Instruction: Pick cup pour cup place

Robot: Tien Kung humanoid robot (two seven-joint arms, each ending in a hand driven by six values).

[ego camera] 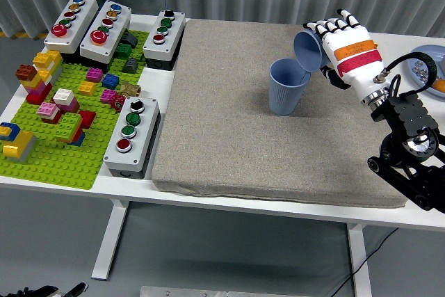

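Fingers of the right hand point(342, 45) are wrapped around 1 tilted blue cup point(308, 49); its mouth is held just above the upright cup point(288, 87) on the grey mat point(229, 137).

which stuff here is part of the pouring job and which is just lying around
In the job: tilted cup in the right hand; upright cup on the mat.

Lying about: button boxes; brick board; plate.

No text can be read anywhere; the orange band on the right hand point(345, 48) bears small print, but it is too blurred to make out.
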